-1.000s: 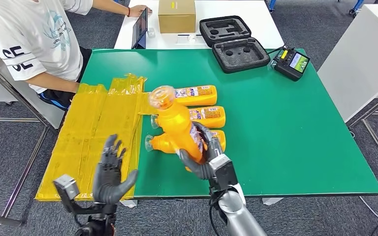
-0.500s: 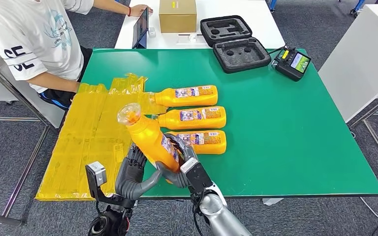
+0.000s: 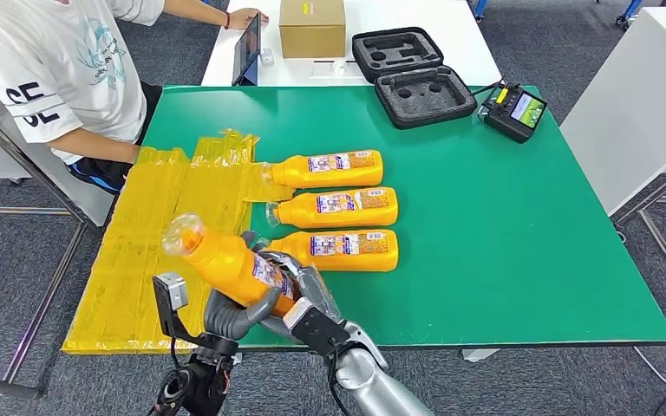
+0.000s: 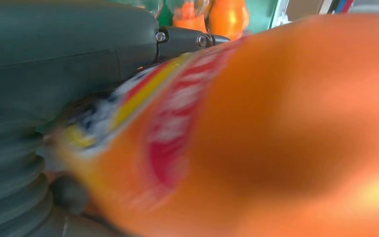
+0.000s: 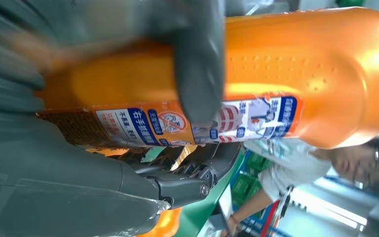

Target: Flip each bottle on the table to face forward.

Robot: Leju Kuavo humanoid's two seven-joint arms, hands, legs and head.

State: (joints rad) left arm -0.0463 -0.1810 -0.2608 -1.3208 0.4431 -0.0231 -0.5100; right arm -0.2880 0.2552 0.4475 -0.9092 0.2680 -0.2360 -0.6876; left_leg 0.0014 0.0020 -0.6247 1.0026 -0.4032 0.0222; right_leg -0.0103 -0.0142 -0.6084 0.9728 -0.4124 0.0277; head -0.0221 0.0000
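I have the orange bottle [image 3: 225,264] gripped in both hands — right hand [image 3: 308,303] around its lower body, left hand [image 3: 234,314] cupping it from beneath — tilted, cap toward the yellow sheet [image 3: 152,238]. Three bottles [image 3: 338,204] lie side by side on the green surface [image 3: 503,234] — labels up.

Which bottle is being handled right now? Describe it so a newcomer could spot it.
Start at the green table and go to its near edge. The orange bottle is held off the surface between both robot hands, clear cap toward the yellow sheets. The other three lie flat in a row.
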